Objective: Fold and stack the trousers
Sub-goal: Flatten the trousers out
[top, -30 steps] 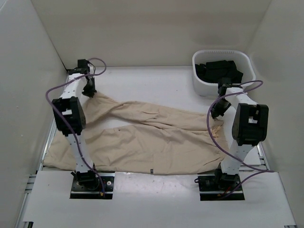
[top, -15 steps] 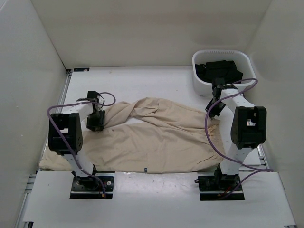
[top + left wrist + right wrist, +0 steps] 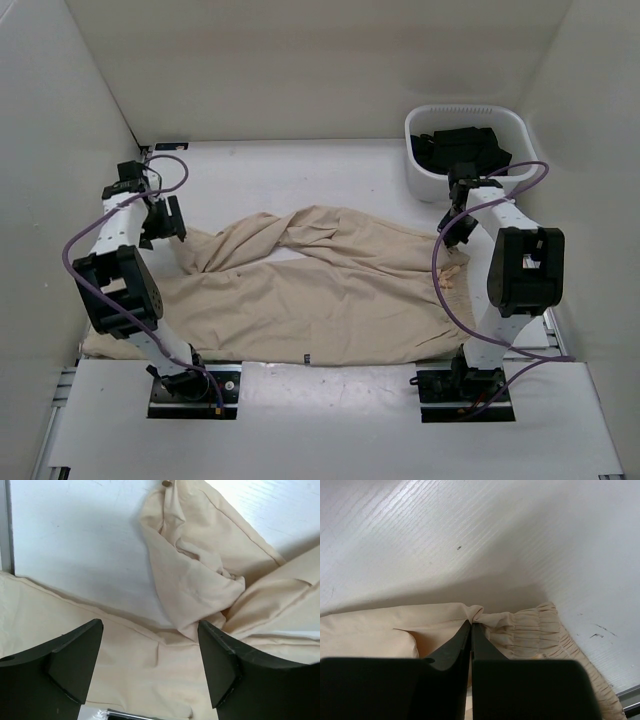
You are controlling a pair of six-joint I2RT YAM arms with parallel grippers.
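The beige trousers [image 3: 330, 290] lie wrinkled across the table, the far leg bunched and twisted over the near one, with a small dark tag [image 3: 305, 357] at the front hem. My left gripper [image 3: 165, 222] hovers at the far left over the leg's crumpled end. In the left wrist view that gripper [image 3: 150, 625] is open, the trousers [image 3: 195, 585] lying loose below it and nothing held. My right gripper [image 3: 455, 238] sits at the waist end on the right. In the right wrist view this gripper [image 3: 472, 623] is shut, pinching a fold of the trousers [image 3: 530, 630] beside the gathered waistband.
A white basket [image 3: 425, 175] holding black garments [image 3: 462, 148] stands at the back right, just behind the right arm. White walls enclose the table [image 3: 300, 180] on three sides. A metal rail [image 3: 5, 525] runs along the left edge.
The left gripper dragged the far leg toward the near one, let it go and opened, then drew back to the far left. The leg now lies bunched. The right gripper kept its hold.
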